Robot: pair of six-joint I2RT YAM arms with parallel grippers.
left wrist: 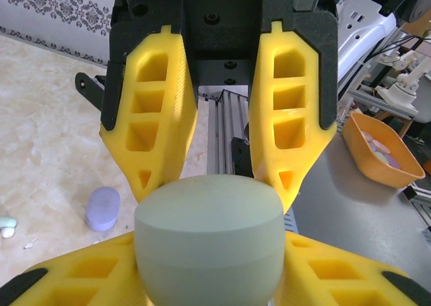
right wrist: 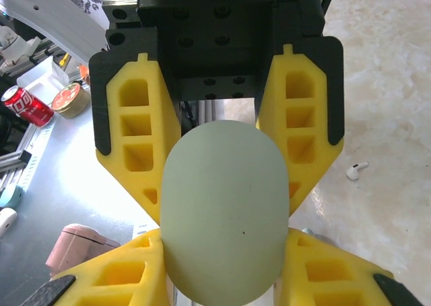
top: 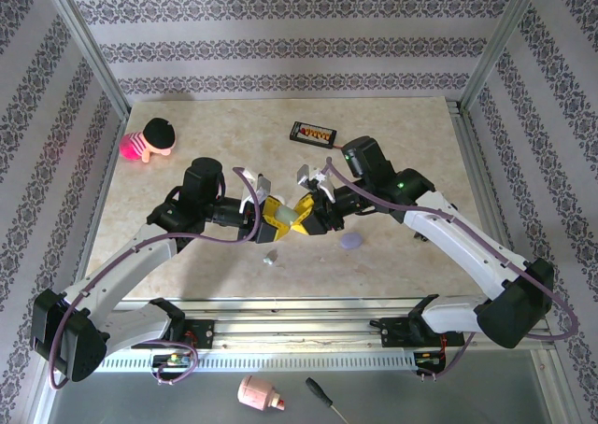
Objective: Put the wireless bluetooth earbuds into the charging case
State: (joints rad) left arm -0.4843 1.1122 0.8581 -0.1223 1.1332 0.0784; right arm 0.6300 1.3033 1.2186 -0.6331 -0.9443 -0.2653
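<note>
A closed mint-green charging case (top: 289,221) hangs above the table's middle, held by my right gripper. My left gripper (top: 277,216) comes from the left and my right gripper (top: 305,213) from the right. In the left wrist view my left gripper (left wrist: 210,255) is part open at the case (left wrist: 209,225), with the other gripper's yellow fingers (left wrist: 289,144) at its top. The right wrist view has my right gripper (right wrist: 222,252) pressed against the case (right wrist: 225,205) on both sides. One whitish earbud (right wrist: 357,169) lies on the table. Another small piece (left wrist: 7,225) lies near the middle, just in front of the grippers.
A lavender case (top: 353,242) lies right of the grippers, seen also as a lavender case (left wrist: 102,208). A black board (top: 312,133) and a pink doll (top: 148,141) sit at the back. Off the table are an orange tray (left wrist: 404,178) and a pink case (right wrist: 81,245).
</note>
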